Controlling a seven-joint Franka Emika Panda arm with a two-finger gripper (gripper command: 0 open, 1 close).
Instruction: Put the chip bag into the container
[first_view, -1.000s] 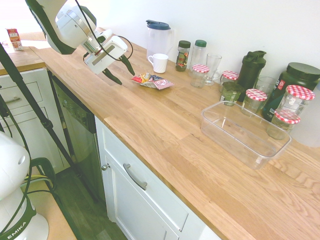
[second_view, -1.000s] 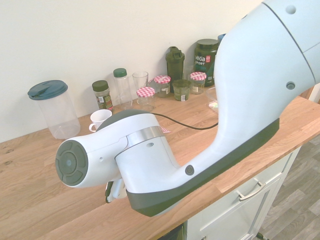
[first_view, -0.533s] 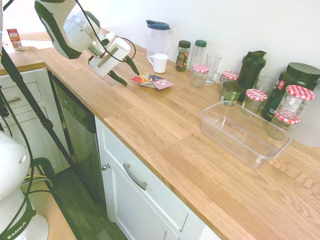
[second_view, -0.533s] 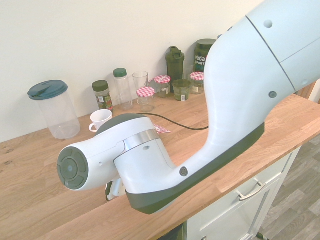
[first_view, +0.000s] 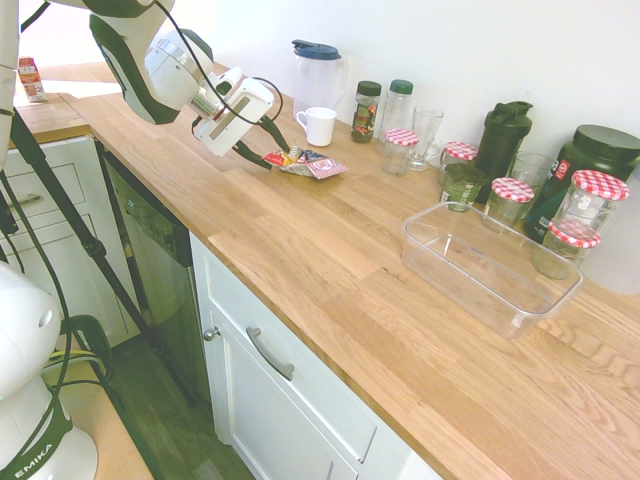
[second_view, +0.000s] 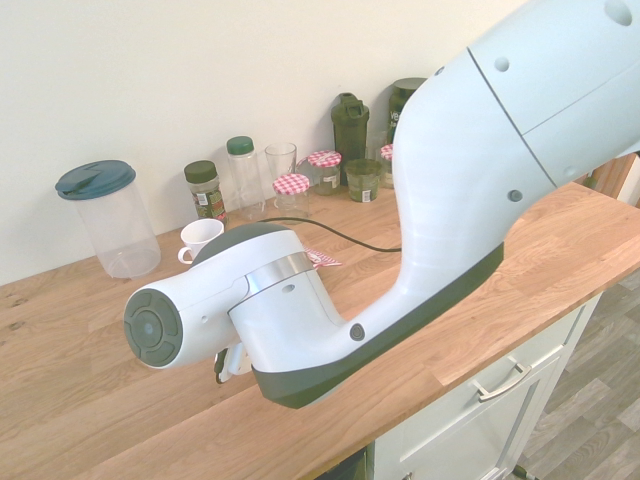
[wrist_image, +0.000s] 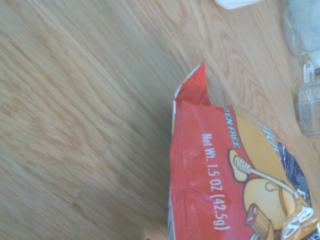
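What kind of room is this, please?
Most likely a kitchen: a long wooden countertop over white cabinet drawers, with a white mug, a lidded pitcher and jars with red-checked lids along the wall.

the white arm reaches in from the upper left, its gripper (first_view: 272, 150) angled down at the near end of the chip bag (first_view: 308, 162), dark fingers spread to either side of that end. the bag lies flat on the wooden tabletop (first_view: 330, 260), just in front of a white mug (first_view: 319, 126) and a clear pitcher (first_view: 318, 76). the clear container (first_view: 489, 266) sits well apart to the right, beside jars with red-checked lids (first_view: 598, 198).
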